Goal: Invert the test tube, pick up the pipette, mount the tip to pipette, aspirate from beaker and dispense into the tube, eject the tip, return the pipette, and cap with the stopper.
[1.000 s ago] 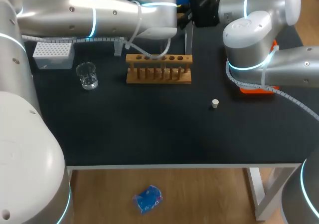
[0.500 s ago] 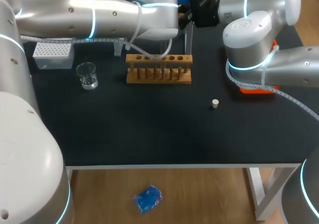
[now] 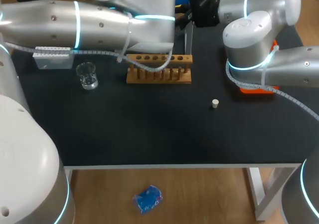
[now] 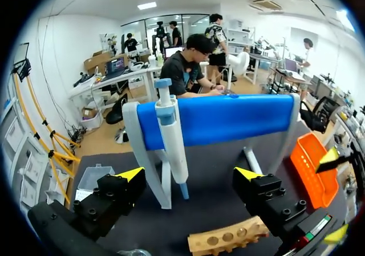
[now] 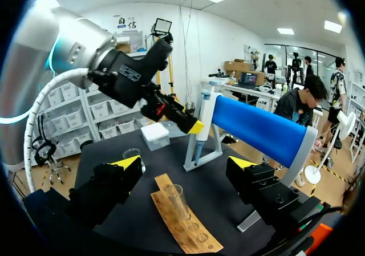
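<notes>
My left gripper (image 4: 189, 179) hangs with its fingers spread wide and nothing between them. Just ahead of it, the pipette (image 4: 169, 139) hangs upright from one end of a blue-topped stand (image 4: 239, 118) at the far side of the table. The wooden test tube rack (image 3: 158, 69) lies below this gripper, nearer to me than the stand.

My right gripper (image 5: 184, 165) is also spread open and holds nothing. Ahead of it and lower down, a clear test tube (image 5: 176, 200) stands upright in one hole of the rack.

In the head view, my left arm comes in from the left and crosses above the back of the table. A glass beaker (image 3: 87, 76) stands to the left of the rack, apart from it. A white tip box (image 3: 50, 58) sits behind the beaker, partly covered by my left arm. A small white stopper (image 3: 215, 103) lies alone on the black table (image 3: 149, 129), nearer to me than the rack and to its right. The edge of an orange basket (image 3: 254, 89) shows from under my right arm.
</notes>
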Controlling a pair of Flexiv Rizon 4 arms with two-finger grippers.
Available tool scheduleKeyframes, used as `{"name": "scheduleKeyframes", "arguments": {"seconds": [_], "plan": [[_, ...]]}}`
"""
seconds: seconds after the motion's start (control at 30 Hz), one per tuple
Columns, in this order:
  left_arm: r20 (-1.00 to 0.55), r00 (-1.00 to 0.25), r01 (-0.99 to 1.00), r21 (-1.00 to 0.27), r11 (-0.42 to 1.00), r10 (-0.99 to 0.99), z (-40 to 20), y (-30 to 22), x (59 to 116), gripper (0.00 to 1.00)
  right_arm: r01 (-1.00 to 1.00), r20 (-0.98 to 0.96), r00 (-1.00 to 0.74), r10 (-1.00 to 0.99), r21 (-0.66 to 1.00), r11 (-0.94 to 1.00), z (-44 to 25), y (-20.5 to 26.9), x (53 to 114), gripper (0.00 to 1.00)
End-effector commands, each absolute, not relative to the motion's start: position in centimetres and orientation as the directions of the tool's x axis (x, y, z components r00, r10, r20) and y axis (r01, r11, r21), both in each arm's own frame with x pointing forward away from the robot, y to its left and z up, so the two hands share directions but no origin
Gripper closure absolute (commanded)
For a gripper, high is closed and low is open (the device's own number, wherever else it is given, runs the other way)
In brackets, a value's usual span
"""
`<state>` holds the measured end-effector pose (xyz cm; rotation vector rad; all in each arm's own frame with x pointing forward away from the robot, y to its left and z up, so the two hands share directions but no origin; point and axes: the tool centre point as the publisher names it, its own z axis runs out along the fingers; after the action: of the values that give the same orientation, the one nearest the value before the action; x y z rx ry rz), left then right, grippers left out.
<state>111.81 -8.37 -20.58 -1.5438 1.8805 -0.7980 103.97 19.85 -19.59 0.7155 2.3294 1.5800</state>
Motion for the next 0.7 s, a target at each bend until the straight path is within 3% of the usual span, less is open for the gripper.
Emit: {"name": "scheduleKeyframes", "arguments": {"seconds": [0.03,0.37,0.7], "plan": [[-0.04,-0.216,-0.598,-0.784,0.165,-0.976,-20.0,-7.4,108.5,0.0,0.262,0.076,-0.853,0.517,0.918,0.297,-19.6,19.8,104.0,0.0],[-0.06,-0.451,-0.485,-0.821,0.301,-0.89,-18.9,-7.3,103.5,0.0,0.194,0.028,-0.883,0.469,0.931,0.309,-17.1,16.4,102.3,0.0],[-0.073,-0.759,-0.306,-0.837,0.454,-0.647,-18.5,-9.0,98.9,0.0,0.132,-0.021,-0.905,0.425,0.936,0.326,-16.5,12.0,98.0,0.0]]}}
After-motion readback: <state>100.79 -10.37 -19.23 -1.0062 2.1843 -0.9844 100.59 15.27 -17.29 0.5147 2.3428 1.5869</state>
